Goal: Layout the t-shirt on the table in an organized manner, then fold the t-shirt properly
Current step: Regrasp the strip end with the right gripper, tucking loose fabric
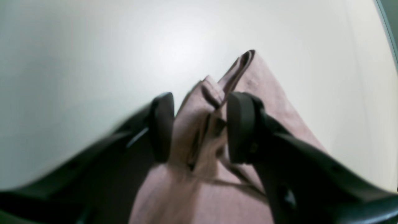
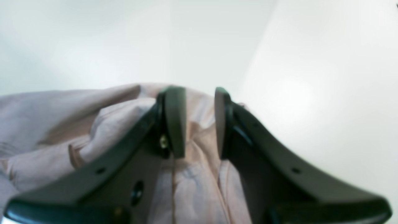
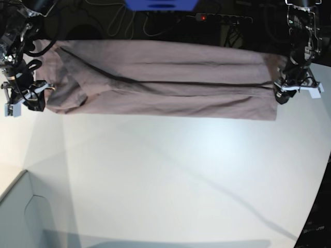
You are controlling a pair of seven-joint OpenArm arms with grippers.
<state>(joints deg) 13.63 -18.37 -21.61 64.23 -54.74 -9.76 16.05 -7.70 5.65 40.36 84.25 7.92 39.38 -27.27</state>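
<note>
**T-shirt lying between both tools on the far part of the counter**

The t-shirt is lying on the counter as a long band, its long axis running side to side across the base view, from the right tool at that view's left to the left tool at its right. Each tool is at one end, so neither arm is nearer; the cloth is lying straight between them. In the left wrist view the left tool is holding its pads apart over a bunched fold of fabric. In the right wrist view the right tool's fingers are likewise apart above gathered cloth.

The counter is spreading out white below and toward the camera from the shirt's lower edge. Laying the shirt flat will likely call for both arms gripping the cloth and spreading the band open.

A pale box corner is sitting at the near left; whether anything is in it cannot be told.
</note>
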